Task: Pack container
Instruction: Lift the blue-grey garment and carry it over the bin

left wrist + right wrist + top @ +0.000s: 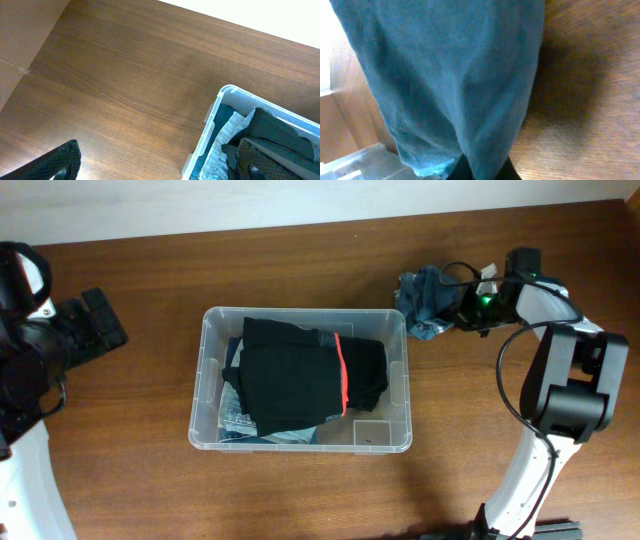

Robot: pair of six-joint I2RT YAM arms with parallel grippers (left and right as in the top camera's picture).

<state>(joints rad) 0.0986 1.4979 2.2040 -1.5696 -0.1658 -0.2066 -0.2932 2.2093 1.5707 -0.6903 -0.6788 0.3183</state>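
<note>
Jaws: L gripper (157, 155) spread wide over table (140, 470); R gripper (462, 308) pinching blue garment (425, 298), near container (199, 395) w/ black clothes (300, 375).

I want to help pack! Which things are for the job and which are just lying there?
For the job: container, black clothes in it, blue garment in the right gripper.
Just there: table, open left gripper.

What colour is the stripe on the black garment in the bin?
Orange-red: the stripe on the black garment shows best in the overhead view.
</note>
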